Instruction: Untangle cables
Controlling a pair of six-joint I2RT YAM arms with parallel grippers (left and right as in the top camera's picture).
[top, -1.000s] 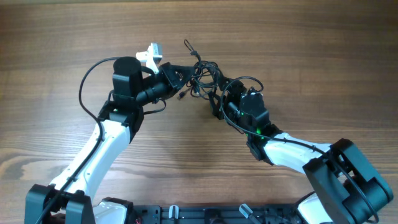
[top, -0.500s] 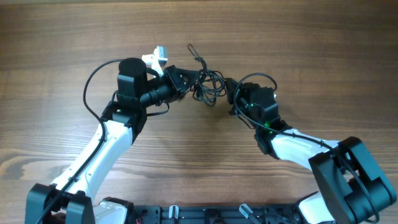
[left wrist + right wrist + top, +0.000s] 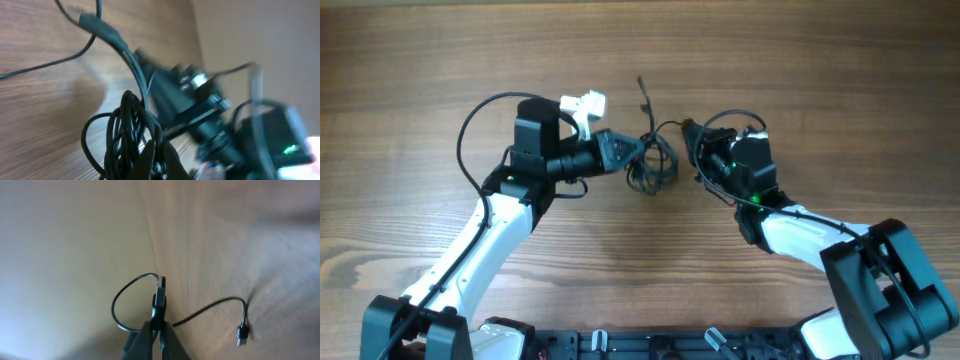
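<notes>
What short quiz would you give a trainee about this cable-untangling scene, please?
1. True or false: the left gripper and the right gripper are each shut on the cables.
2. The cables bunch mostly: A between the grippers; B under the right elbow; C beside the arm bases.
3. Fill in: in the right wrist view, a loose strand ends in a small ___.
Key: 1 true; 2 A; 3 plug.

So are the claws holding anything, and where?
Yes. The left claw pinches the bunched cables at the knot; the right claw pinches one loose strand at a thicker bit.
</notes>
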